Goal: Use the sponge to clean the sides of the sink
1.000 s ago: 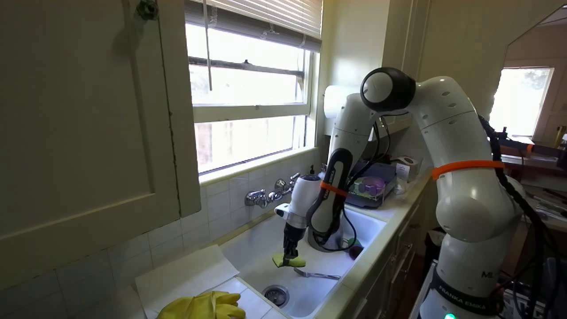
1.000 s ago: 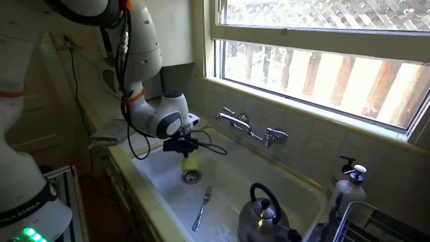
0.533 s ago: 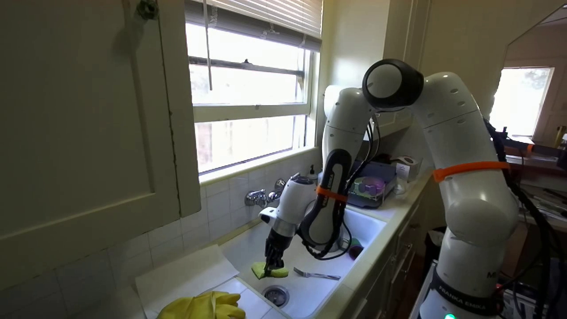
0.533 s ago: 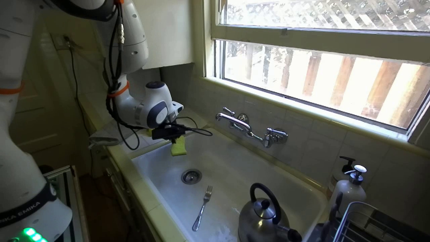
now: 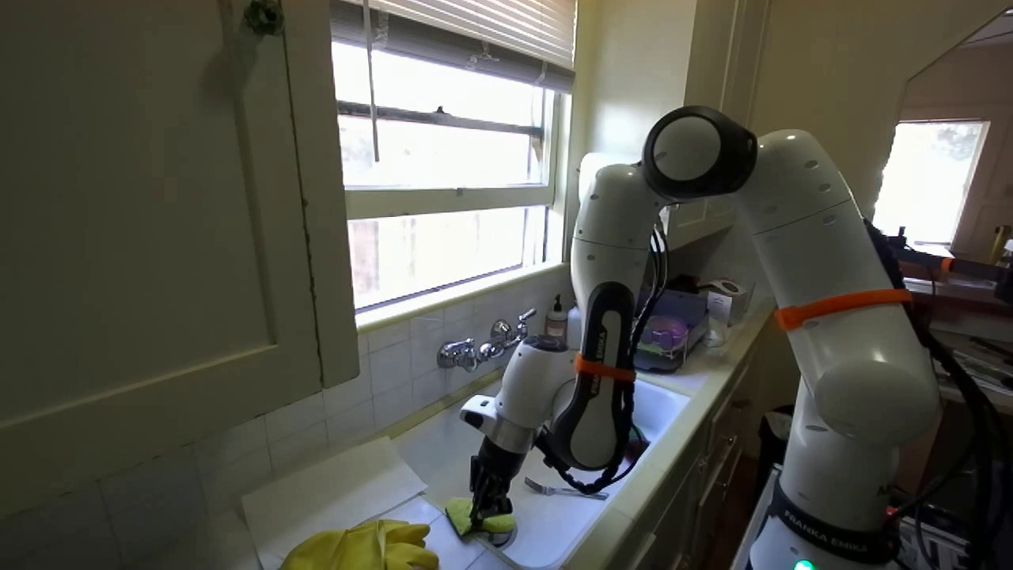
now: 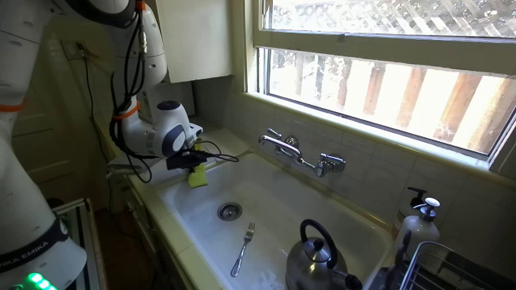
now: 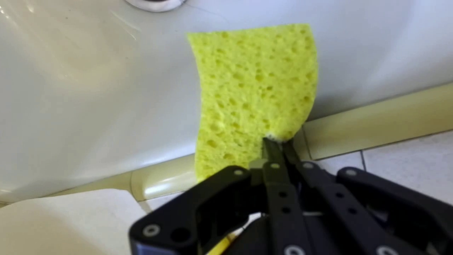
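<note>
We have the end effector clamped on one edge of the sponge, most of which juts free past the fingertips. We see the sponge to one side of the drain, above the sink's end wall and the yellowish edging. We cannot tell whether it touches either.

Our chief worry is that off-centre hold. If we press hard against the end wall beside the drain, the loose part may fold away, and bare fingertips could scrape the sink instead of wiping it. Drag could also twist the sponge round its pinched edge or pull it out, letting it drop towards the drain.

The edging is the next hazard. If we travel too far outward from the drain, we may knock it, or snag the white sheet and yellow gloves on the surface beyond.

Along the walls past the drain, the arm could meet the tap, higher than the drain and off to one side. Across the drain from the sponge, the fork lies near and the kettle farther off; a low, wide sweep may drag or bump either.
</note>
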`<state>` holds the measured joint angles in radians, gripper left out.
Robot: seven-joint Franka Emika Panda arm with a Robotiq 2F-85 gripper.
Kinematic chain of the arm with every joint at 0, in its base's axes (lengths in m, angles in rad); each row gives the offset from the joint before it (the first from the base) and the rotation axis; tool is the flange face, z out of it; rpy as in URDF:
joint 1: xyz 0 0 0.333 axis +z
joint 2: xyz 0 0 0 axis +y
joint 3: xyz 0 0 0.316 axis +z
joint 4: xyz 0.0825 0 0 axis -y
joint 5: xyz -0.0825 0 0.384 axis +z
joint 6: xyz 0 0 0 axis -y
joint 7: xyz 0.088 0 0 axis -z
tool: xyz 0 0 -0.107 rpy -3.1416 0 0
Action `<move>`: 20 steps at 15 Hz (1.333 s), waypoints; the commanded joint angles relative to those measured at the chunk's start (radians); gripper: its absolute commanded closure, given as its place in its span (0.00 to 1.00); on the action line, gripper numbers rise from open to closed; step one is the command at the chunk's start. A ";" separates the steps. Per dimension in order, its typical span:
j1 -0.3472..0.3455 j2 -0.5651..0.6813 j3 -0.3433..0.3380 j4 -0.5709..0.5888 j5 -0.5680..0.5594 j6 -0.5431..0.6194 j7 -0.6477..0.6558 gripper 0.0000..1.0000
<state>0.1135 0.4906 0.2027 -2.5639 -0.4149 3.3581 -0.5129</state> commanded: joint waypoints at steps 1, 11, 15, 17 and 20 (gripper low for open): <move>0.019 -0.011 -0.004 -0.061 -0.012 0.036 -0.007 0.99; -0.083 -0.060 0.107 -0.156 -0.190 -0.018 -0.046 0.99; -0.111 -0.062 0.145 -0.161 -0.202 -0.062 -0.044 0.99; -0.098 -0.080 0.139 -0.164 -0.182 -0.085 -0.039 0.99; 0.013 -0.131 0.037 -0.158 -0.128 -0.065 -0.019 0.99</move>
<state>0.0293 0.4082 0.3165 -2.7063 -0.5921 3.3174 -0.5488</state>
